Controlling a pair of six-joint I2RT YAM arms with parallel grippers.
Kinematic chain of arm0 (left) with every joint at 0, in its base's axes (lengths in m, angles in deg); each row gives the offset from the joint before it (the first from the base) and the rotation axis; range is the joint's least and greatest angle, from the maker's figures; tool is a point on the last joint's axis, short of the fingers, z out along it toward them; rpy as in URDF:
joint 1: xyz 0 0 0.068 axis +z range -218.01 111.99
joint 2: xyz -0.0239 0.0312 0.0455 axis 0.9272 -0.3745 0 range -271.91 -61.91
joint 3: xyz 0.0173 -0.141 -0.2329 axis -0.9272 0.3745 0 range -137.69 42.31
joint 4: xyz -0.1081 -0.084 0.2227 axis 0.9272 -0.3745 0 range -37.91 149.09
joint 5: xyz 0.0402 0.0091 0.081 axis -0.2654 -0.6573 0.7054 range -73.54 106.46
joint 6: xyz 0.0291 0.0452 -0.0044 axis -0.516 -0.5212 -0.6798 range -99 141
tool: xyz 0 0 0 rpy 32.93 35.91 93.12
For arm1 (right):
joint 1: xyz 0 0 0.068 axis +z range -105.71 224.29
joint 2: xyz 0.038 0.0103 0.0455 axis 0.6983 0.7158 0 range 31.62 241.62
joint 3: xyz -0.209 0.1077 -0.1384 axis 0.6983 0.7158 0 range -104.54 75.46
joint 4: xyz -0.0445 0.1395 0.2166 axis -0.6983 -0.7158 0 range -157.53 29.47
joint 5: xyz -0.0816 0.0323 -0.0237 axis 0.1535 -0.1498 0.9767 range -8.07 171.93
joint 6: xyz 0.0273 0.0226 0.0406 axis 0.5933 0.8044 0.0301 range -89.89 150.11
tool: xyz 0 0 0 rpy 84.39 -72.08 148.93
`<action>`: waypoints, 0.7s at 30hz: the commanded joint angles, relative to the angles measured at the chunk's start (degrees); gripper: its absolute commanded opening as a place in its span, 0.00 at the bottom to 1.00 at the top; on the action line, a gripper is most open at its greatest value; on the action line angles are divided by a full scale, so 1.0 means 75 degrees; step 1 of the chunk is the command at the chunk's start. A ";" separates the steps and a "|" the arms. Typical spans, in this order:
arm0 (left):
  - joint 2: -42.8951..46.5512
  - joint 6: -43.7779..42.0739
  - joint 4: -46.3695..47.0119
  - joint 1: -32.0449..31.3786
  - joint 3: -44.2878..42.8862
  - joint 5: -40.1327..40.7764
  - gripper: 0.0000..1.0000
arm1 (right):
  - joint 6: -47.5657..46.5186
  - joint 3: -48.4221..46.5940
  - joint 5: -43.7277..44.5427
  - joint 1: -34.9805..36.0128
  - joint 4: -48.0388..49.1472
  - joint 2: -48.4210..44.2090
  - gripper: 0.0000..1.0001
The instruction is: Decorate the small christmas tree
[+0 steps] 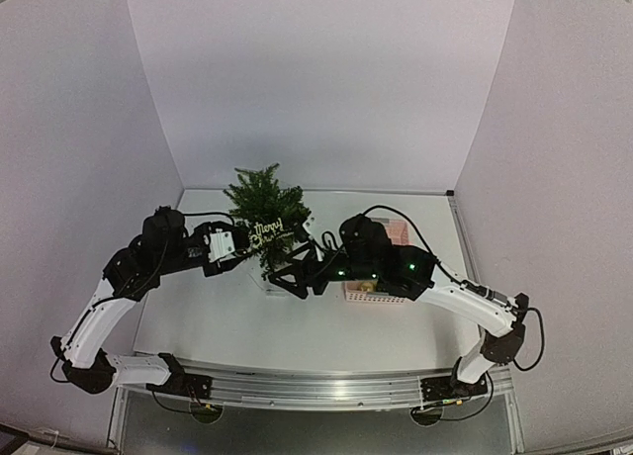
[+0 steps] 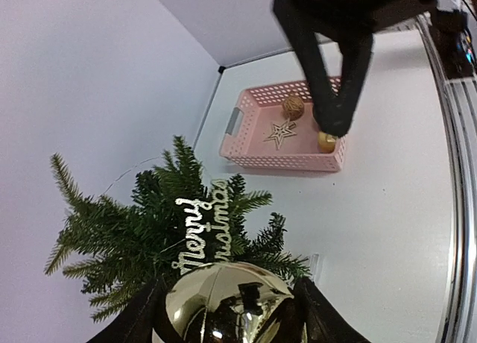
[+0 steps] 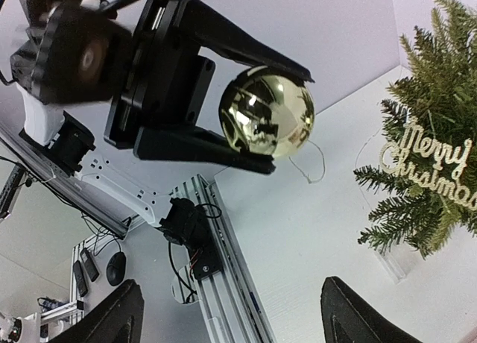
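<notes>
The small christmas tree (image 1: 265,206) stands at the back middle of the table, with a glittery "Merry Christmas" sign (image 1: 267,232) hanging on its near side. My left gripper (image 2: 231,287) is shut on a shiny gold ball (image 2: 223,306), just left of the tree (image 2: 141,235) and close below the sign (image 2: 205,227). In the right wrist view the ball (image 3: 267,112) sits between the left fingers, and its thin thread loop (image 3: 313,168) hangs free. My right gripper (image 3: 238,328) is open and empty, low in front of the tree (image 3: 440,127).
A pink basket (image 2: 257,160) lies right of the tree and holds a gold star (image 2: 279,133), a brown ball (image 2: 293,106) and a small gold piece (image 2: 326,140). My right arm covers most of the basket (image 1: 400,233). White walls close in the table.
</notes>
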 commanded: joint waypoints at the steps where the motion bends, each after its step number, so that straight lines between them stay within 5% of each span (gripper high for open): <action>1: -0.0187 0.1940 0.0565 0.0312 -0.0744 0.0796 0.00 | -0.0238 0.0289 0.0580 -0.0110 0.0347 -0.0668 0.80; 14: -0.1759 0.4740 0.0438 0.3587 -0.2226 -0.0282 0.00 | -0.0500 0.0822 0.0249 -0.1151 0.0597 -0.0953 0.82; 21: -0.2724 0.5459 0.0837 0.4281 -0.2720 -0.0778 0.00 | -0.0456 0.0896 -0.0489 -0.1942 0.0907 -0.0679 0.82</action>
